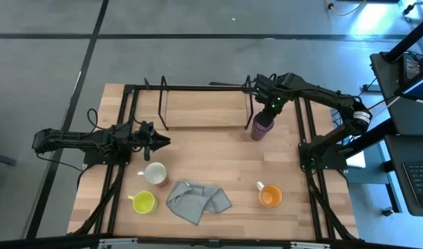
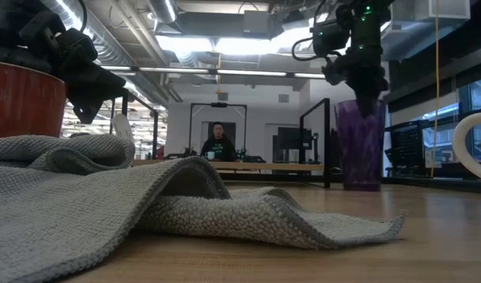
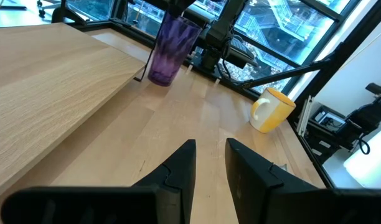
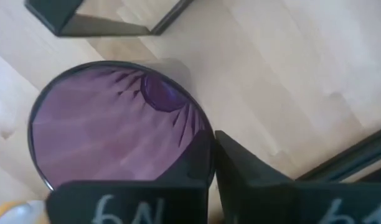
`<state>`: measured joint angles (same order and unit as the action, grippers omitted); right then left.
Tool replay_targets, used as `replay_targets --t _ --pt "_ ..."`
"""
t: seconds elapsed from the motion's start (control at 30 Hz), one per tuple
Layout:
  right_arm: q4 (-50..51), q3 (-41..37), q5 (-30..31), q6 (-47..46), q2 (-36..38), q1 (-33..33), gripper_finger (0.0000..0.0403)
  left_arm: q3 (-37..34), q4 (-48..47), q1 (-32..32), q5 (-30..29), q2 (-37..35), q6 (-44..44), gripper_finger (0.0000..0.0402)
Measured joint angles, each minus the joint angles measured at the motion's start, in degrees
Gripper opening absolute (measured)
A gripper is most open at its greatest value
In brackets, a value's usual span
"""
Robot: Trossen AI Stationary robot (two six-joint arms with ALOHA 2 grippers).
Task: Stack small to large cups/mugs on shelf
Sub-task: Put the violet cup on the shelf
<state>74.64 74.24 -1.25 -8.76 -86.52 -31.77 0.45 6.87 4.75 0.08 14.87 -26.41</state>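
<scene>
Your right claw [image 1: 262, 119] stands over the tumbler [image 1: 260, 128], its fingers pinched on the rim: in the right wrist view one finger sits inside the mouth and the other outside the wall. The tumbler is tall, translucent purple and faceted, upright on the table [image 1: 218, 159] just beside the right end of the shelf [image 1: 204, 109], not on it. The shelf is a pale wooden board between thin black wire frames.

Your left claw [image 1: 164, 141] waits above the table's left side, fingers slightly apart with nothing between them.

The white mug [image 1: 155, 173], the yellow-green mug [image 1: 143, 202] and the orange mug [image 1: 270, 196] stand on the front half of the table, glossy and round, with a crumpled grey cloth [image 1: 198, 200] between them.

Only the low view shows the cloth's nubbly weave [image 2: 146, 204] and a person [image 2: 218, 143] in the room beyond. The left wrist view shows the wood grain clearly; the mug there looks yellow, probably the orange one.
</scene>
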Motion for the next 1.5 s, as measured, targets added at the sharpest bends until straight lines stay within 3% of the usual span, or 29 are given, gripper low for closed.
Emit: replay_targets --t 0.27,0.47,0.73,1.0,1.17,1.33,1.5 --pt "5.3 2.0 -2.0 0.3 0.1 0.1 0.0009 0.0 0.0 0.0 0.0 0.0 0.0 0.008" --pt "14.5 11.1 -4.8 -1.0 0.1 3.4 0.0012 0.0 0.0 0.0 0.0 0.0 0.0 0.008" --pt "15.4 22.5 -7.5 -10.0 -0.4 11.9 0.0013 0.0 0.0 0.0 0.0 0.0 0.0 0.008" --pt "15.5 33.7 -3.1 -10.7 -9.0 17.8 0.0014 0.0 0.0 0.0 0.0 0.0 0.0 0.008" --pt "15.2 43.2 -3.1 -4.6 -18.0 16.4 0.0015 0.0 0.0 0.0 0.0 0.0 0.0 0.008" --pt "15.3 51.1 -3.0 0.8 -24.6 11.0 0.0015 0.0 0.0 0.0 0.0 0.0 0.0 0.008" --pt "15.2 54.2 -2.9 4.9 -27.8 4.6 0.0015 0.0 0.0 0.0 0.0 0.0 0.0 0.008"
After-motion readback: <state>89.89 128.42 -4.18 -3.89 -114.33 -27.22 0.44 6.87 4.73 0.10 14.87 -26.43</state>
